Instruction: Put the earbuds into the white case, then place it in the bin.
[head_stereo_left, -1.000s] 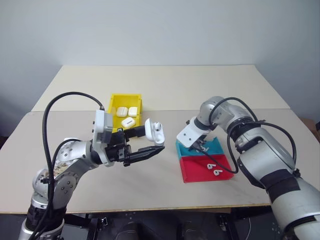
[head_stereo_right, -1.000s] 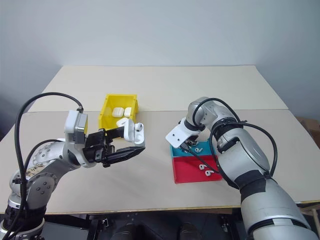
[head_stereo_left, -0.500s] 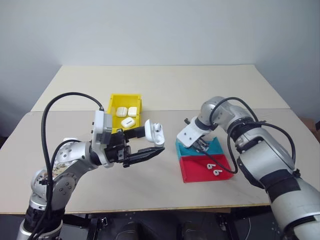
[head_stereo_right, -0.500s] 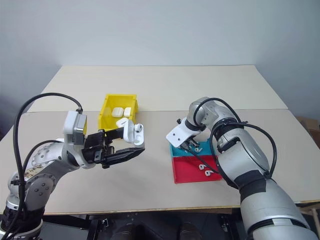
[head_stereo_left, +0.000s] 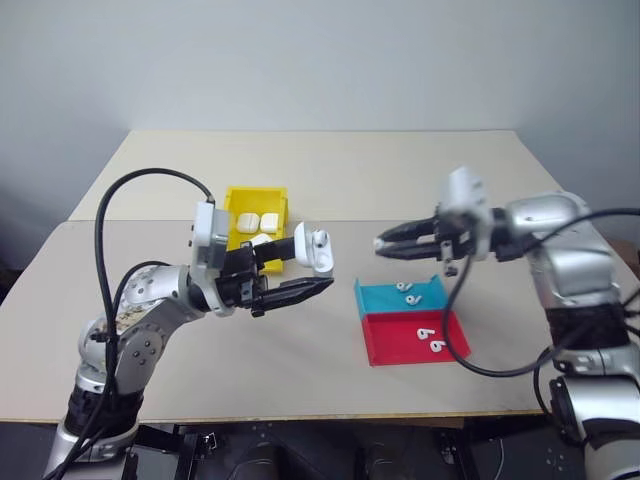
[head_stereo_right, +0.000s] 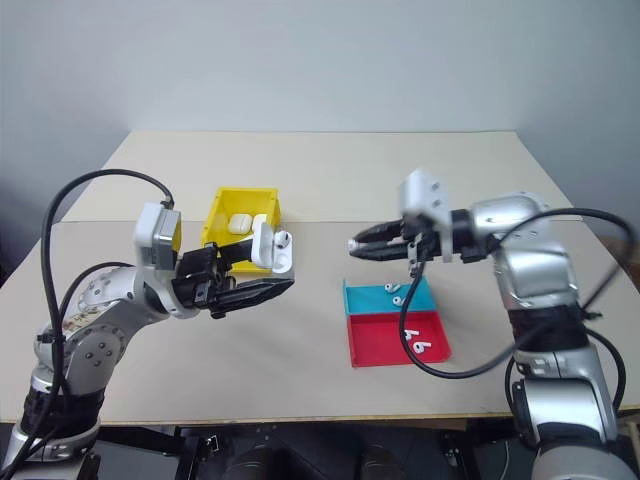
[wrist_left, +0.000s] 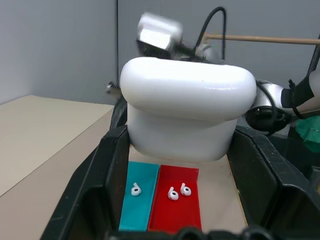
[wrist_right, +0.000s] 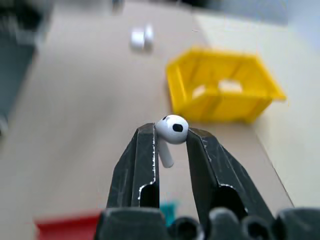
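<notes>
A: Surface? Bkgd?
B: Beige table (head_stereo_left: 330, 180), plain grey wall behind.
A: L to R, go.
B: Left gripper (head_stereo_left: 296, 270) up off the table, jaws clenched on the white case (head_stereo_left: 312, 250), lid hinged open, one earbud seated inside. Yellow bin (head_stereo_left: 256, 212) just behind it on the table, w/ a few look-alike cases in it.
A: Middle?
B: Right gripper (head_stereo_left: 384, 243) held level, pointing at the left one, a gap between them. Fingers (wrist_right: 142, 160) pinch a single earbud (wrist_right: 171, 131) by the head, stem hanging betw. them.
A: Right side?
B: Teal tray (head_stereo_left: 400, 296) w/ two earbuds, red tray (head_stereo_left: 412, 340) touching it on the near side w/ two more.
</notes>
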